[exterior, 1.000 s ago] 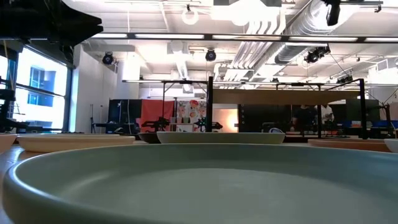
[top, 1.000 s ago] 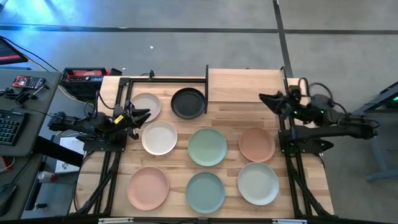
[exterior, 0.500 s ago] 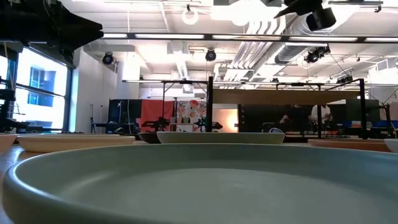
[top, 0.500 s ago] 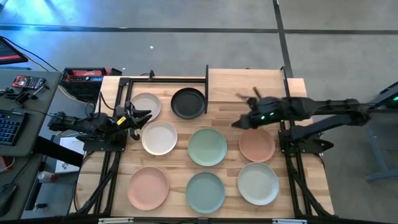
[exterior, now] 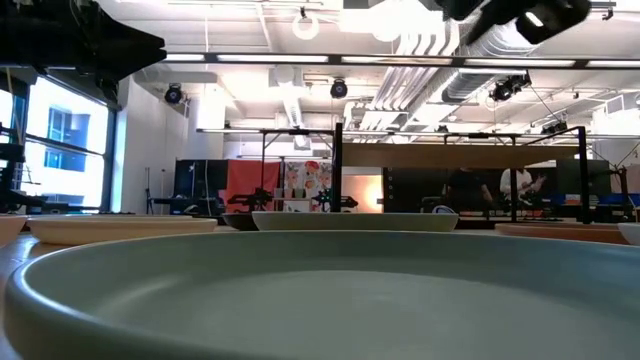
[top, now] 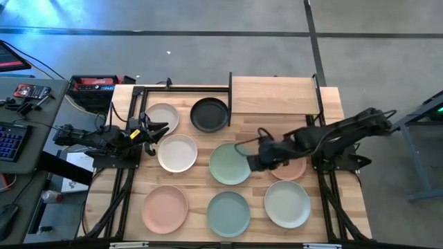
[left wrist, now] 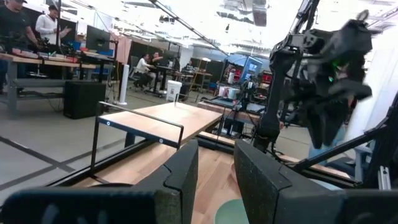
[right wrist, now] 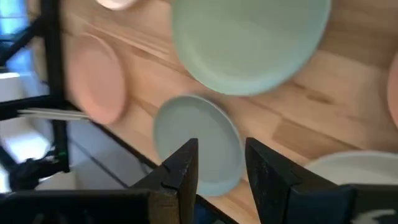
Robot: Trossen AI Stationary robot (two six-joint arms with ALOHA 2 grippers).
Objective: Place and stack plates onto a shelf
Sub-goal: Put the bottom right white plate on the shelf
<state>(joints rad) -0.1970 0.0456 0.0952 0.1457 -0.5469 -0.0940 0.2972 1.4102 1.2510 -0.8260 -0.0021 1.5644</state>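
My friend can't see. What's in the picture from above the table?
The right end effector, open, hangs over a sage green plate mid-table. Eight plates lie on the wooden table; the shelf is bare. The left end effector waits near a cream plate.

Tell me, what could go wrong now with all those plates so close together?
The right gripper, fingers open, hangs over the edge of the green plate in the middle. The pink plate lies right beside it under the arm, so reaching down might bump or shove it. A flat plate is also hard to pinch by its rim, so it could slip and drop. The shelf is bare, and its thin black posts could catch a carried plate.
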